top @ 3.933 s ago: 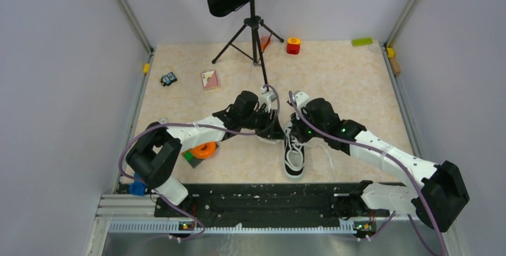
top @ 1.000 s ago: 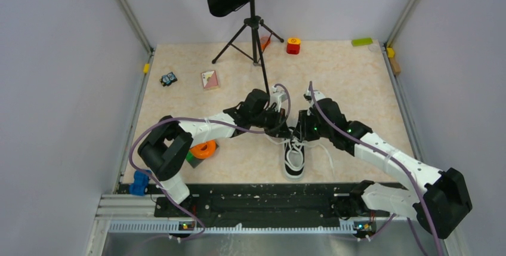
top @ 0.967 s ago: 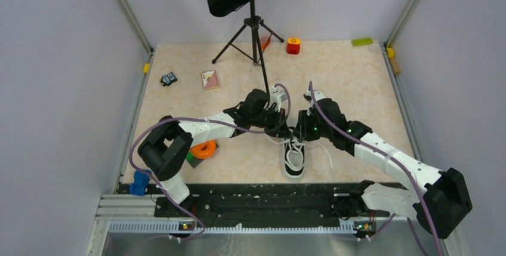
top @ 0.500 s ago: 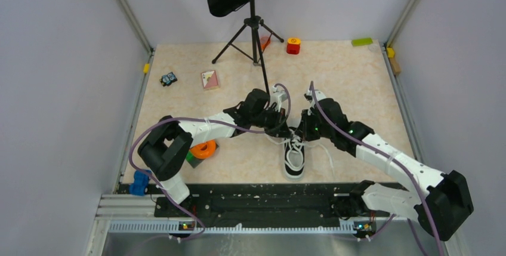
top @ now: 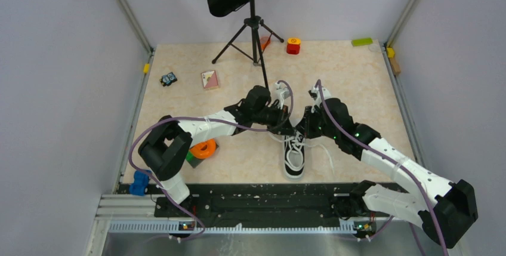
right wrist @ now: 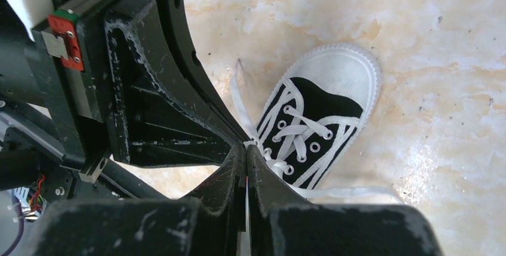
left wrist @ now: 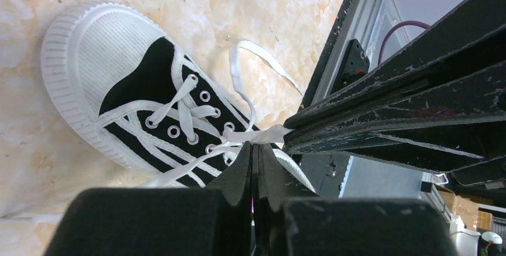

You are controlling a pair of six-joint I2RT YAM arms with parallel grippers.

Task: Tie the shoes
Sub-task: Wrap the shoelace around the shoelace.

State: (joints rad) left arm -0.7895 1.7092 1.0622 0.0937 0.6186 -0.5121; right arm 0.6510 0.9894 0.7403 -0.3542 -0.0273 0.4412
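Note:
The shoe (top: 293,156), a black low-top sneaker with a white toe cap (left wrist: 83,47), lies at mid-table with its toe toward the arms' bases. Its white laces (left wrist: 179,110) are loose. My left gripper (top: 290,127) and right gripper (top: 302,128) meet tip to tip above the shoe's tongue. In the left wrist view the left gripper (left wrist: 256,148) is shut on a lace strand (left wrist: 262,135) that runs straight into the right gripper's black fingers (left wrist: 388,107). The right gripper (right wrist: 246,147) is shut on the same white strand. One lace end (right wrist: 352,191) trails on the table.
A black music stand (top: 253,23) on a tripod stands behind the shoe. An orange tape roll (top: 204,149) lies by the left arm, with a blue part (top: 139,184) at the near left. A card (top: 209,79), a small toy (top: 169,79) and a red block (top: 293,45) lie further back.
The right gripper has closed on the lace beside the left gripper's tip. Both wrists have shifted slightly toward the far right. The shoe has stayed in place.

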